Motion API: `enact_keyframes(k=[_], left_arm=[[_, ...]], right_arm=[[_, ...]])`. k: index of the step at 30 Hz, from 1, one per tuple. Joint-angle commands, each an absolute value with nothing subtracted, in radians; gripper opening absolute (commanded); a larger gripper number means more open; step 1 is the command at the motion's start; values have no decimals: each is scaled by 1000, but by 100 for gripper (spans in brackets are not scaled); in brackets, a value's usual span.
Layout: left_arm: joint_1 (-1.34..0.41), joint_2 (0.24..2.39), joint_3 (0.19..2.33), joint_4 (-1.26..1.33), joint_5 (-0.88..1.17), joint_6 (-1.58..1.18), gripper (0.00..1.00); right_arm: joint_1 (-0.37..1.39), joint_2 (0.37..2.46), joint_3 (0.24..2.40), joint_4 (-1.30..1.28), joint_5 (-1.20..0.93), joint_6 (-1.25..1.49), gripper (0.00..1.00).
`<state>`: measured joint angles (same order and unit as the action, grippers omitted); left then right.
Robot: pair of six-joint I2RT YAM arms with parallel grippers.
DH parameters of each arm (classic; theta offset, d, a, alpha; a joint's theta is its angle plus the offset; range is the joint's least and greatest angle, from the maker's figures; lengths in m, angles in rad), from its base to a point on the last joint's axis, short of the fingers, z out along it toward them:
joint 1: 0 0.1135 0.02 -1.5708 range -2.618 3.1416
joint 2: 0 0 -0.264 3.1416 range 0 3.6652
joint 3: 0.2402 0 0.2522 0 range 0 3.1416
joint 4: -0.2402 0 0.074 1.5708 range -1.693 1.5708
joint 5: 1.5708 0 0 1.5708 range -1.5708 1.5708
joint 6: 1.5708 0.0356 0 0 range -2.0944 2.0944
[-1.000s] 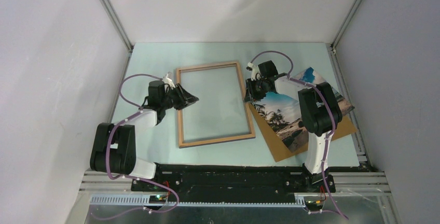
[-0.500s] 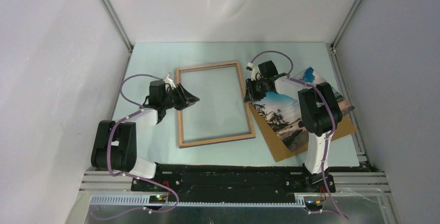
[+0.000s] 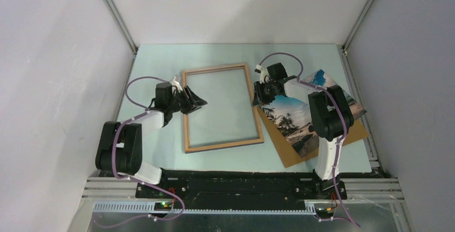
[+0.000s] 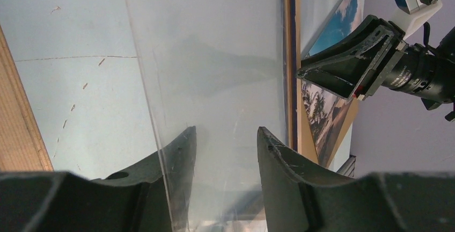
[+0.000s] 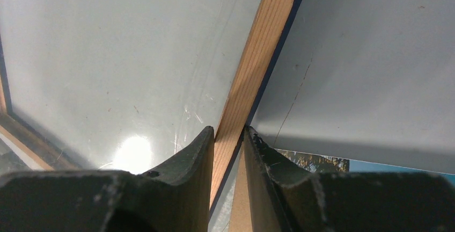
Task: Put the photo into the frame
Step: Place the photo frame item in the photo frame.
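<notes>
1. The right pincer (image 5: 229,135) clamps the frame's (image 3: 224,144) right rail.
2. The left pincer (image 4: 226,132) stands parted over the frame's clear pane (image 4: 214,55).
3. The photo (image 3: 292,120) lies on a brown backing board (image 3: 287,156) right of the frame, partly under the right arm (image 3: 328,114).

A pale blue-green worktop (image 3: 161,63) sits boxed in by plain white walls (image 3: 236,6) at the back and both sides. Metal posts (image 3: 114,14) rise from its far corners, and a silver rail (image 3: 241,198) runs along its near edge. The light is soft and even.
</notes>
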<state>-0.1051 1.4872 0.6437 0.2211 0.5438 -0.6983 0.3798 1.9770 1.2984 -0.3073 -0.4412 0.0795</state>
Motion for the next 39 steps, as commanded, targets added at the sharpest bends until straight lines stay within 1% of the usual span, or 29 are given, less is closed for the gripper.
enact_keyframes(k=[1,8,12,18,22,26,32,39], left_arm=[[-123,1489,686,238,548,-669,50],[-125,1493,687,231,548,-669,53],[-126,1501,687,229,547,-669,54],[-128,1503,689,223,538,-658,54],[-128,1503,689,216,529,-650,55],[-129,1505,689,209,520,-643,55],[-129,1511,691,200,513,-636,55],[-129,1515,695,194,506,-629,55]], right_arm=[[389,1987,1328,-294,-463,97,32],[390,1988,1336,-301,-462,95,32],[389,1987,1343,-307,-462,93,34],[388,1969,1349,-316,-461,89,44],[388,1949,1355,-319,-444,83,57],[388,1920,1363,-324,-427,76,63],[392,1893,1400,-350,-411,55,65],[416,1910,1503,-401,-413,24,65]])
